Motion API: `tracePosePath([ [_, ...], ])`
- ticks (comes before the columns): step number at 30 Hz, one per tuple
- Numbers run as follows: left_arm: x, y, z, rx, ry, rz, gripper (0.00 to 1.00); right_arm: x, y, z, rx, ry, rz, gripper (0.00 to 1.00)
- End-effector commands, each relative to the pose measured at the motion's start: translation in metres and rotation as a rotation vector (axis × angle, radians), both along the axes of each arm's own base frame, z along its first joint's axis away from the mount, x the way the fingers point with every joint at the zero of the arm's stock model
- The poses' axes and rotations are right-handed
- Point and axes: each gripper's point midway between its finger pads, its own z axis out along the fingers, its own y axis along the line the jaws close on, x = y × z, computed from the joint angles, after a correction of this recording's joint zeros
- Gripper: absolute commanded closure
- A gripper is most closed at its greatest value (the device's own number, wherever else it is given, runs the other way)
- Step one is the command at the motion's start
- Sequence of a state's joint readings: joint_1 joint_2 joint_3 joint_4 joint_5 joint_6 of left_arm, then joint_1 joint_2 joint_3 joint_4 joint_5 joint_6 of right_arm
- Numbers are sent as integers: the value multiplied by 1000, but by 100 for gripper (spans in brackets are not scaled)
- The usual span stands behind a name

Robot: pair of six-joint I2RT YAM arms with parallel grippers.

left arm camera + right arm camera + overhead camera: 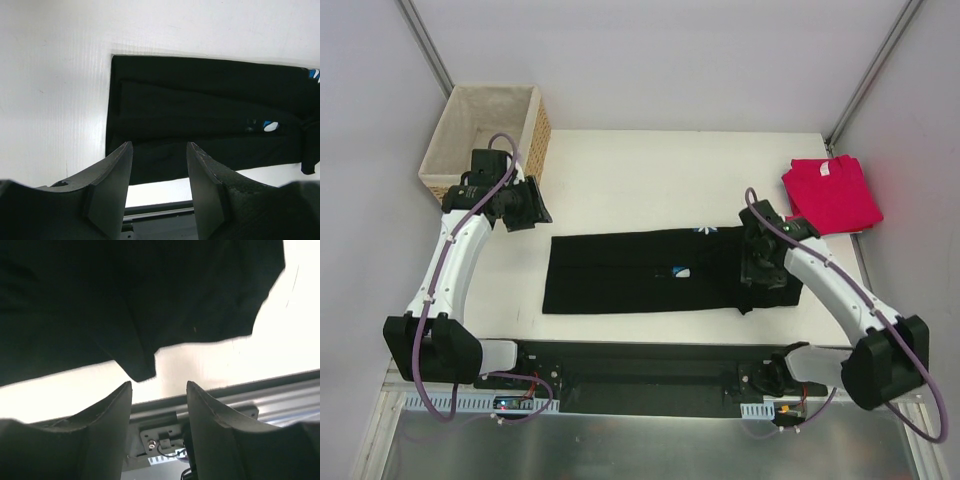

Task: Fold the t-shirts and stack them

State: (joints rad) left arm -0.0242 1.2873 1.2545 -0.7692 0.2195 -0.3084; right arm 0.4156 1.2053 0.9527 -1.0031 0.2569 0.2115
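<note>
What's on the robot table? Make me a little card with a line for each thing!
black shirt: folded into a long strip, flat, in the middle
red shirt: folded, far right corner, apart from the black one
basket: far left corner
left end effector: open, holding nothing, near the basket
right end effector: open, holding nothing, at the black shirt's right end
stacked: not yet

Top view: right gripper (761, 268) covers 3 o'clock end of black t-shirt (630, 272); print (681, 269) mostly hidden in fold. L wrist view: shirt cut off at 3 o'clock. R wrist view: shirt blurred, cut off at 12 and 9 o'clock.
</note>
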Motion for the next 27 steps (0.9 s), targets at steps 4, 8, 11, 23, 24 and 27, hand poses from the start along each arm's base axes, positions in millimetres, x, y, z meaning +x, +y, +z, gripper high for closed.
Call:
tracePosePath([
  [4, -6, -4, 6, -38, -7, 8, 53, 86, 31, 11, 61, -80, 152, 49],
  [8, -8, -12, -20, -79, 52, -14, 53, 108, 49, -5, 153, -17, 197, 51],
  [11, -12, -16, -38, -86, 101, -29, 54, 117, 49, -16, 140, 2, 205, 52],
  [23, -18, -16, -38, -71, 83, -62, 54, 149, 51, -36, 207, 33, 216, 76],
  [24, -17, -16, -38, -71, 83, -62, 54, 149, 53, -37, 221, 32, 220, 81],
  [27, -17, -16, -38, -68, 81, -64, 54, 148, 60, -37, 259, 35, 232, 92],
])
